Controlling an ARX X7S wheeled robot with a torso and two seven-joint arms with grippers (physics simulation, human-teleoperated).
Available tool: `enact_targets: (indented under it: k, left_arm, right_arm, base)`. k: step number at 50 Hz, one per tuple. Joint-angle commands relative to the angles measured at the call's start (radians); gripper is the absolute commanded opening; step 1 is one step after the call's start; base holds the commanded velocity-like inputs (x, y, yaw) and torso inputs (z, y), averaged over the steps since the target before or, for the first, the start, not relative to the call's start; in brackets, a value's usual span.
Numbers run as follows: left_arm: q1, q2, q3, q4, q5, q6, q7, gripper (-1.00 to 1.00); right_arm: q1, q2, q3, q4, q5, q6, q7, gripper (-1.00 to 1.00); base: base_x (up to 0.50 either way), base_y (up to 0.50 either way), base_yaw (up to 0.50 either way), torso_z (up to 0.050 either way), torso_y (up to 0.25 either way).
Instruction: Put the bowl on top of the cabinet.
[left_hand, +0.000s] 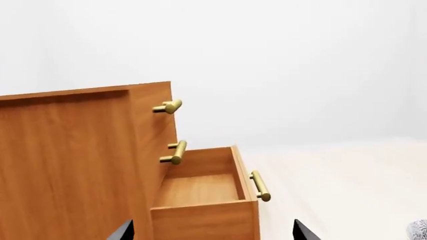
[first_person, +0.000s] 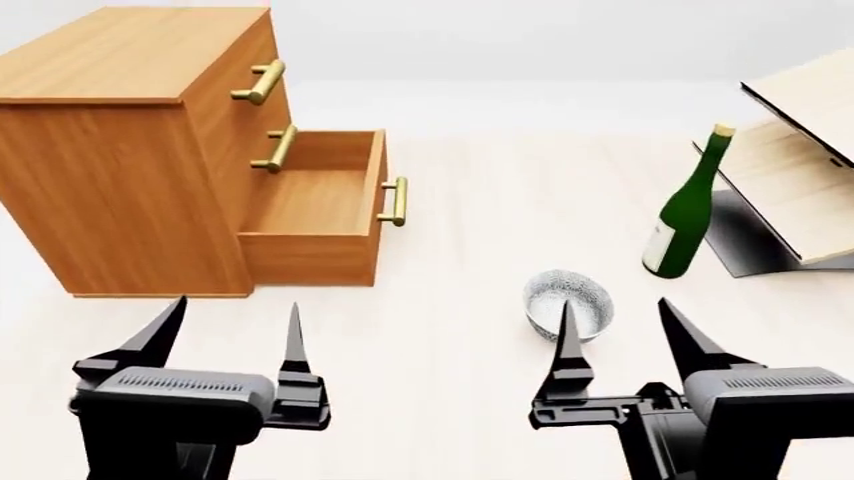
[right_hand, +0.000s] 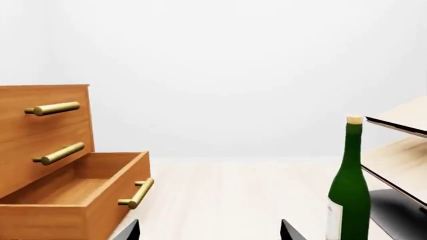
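The small patterned bowl (first_person: 589, 294) sits on the pale floor, just beyond my right gripper (first_person: 614, 303), whose left finger overlaps its near rim. A sliver of the bowl (left_hand: 419, 229) shows at the edge of the left wrist view. The brown cabinet (first_person: 120, 60) stands at the far left with a bare flat top and its bottom drawer (first_person: 310, 205) pulled out. My left gripper (first_person: 236, 303) hovers open in front of the cabinet (left_hand: 73, 160). Both grippers (left_hand: 213, 231) (right_hand: 210, 231) are open and hold nothing.
A green wine bottle (first_person: 685, 205) stands upright to the right of the bowl, also in the right wrist view (right_hand: 349, 190). Behind it is a pale two-tier rack (first_person: 801, 170) on a black stand. Brass handles (first_person: 262, 82) stick out from the drawer fronts.
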Motion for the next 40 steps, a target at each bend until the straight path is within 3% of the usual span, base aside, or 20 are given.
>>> enact_targets:
  k: [1, 6, 13, 15, 26, 29, 35, 40]
  left_arm:
    - [-0.005, -0.008, -0.048, 0.087, -0.04, -0.041, -0.012, 1.0]
    - [-0.009, -0.036, -0.081, 0.143, -0.097, -0.057, -0.046, 1.0]
    - [-0.067, -0.439, 0.084, 0.143, -0.423, 0.157, -0.51, 1.0]
    - [-0.002, -0.431, 0.111, 0.108, -0.336, 0.244, -0.482, 1.0]
    - [-0.012, -0.462, 0.077, 0.118, -0.373, 0.242, -0.501, 1.0]
    - [-0.072, -0.495, 0.043, 0.14, -0.445, 0.208, -0.539, 1.0]
    - [-0.216, -0.62, 0.099, 0.141, -0.565, 0.241, -0.664, 1.0]
    - [-0.264, -0.658, 0.096, 0.125, -0.595, 0.258, -0.677, 1.0]
  right_arm:
    - [0.0, 0.009, 0.004, -0.02, 0.006, 0.02, 0.015, 1.0]
    - [-0.003, 0.006, 0.021, -0.023, 0.036, 0.016, 0.016, 1.0]
    - [-0.008, 0.011, 0.017, -0.019, 0.04, 0.0, 0.025, 1.0]
    - [-0.009, 0.013, 0.016, -0.019, 0.042, -0.001, 0.028, 1.0]
    - [0.004, 0.028, -0.013, -0.008, 0.021, 0.002, 0.054, 1.0]
    - [0.013, 0.029, -0.016, -0.009, 0.021, 0.017, 0.065, 1.0]
    - [0.022, 0.039, -0.002, -0.016, 0.036, 0.031, 0.07, 1.0]
    - [0.028, 0.044, 0.01, -0.027, 0.047, 0.048, 0.081, 1.0]
  base:
    - [0.0, 0.0, 0.0, 0.0, 0.0]
    - [0.0, 0.0, 0.0, 0.0, 0.0]
    - [0.07, 0.5, 0.0, 0.0, 0.0]
    - [0.08, 0.5, 0.0, 0.0, 0.0]
    - [0.07, 0.41, 0.0, 0.0, 0.0]
    - [0.0, 0.0, 0.0, 0.0, 0.0]
    - [0.0, 0.0, 0.0, 0.0, 0.0]
    - [0.0, 0.0, 0.0, 0.0, 0.0]
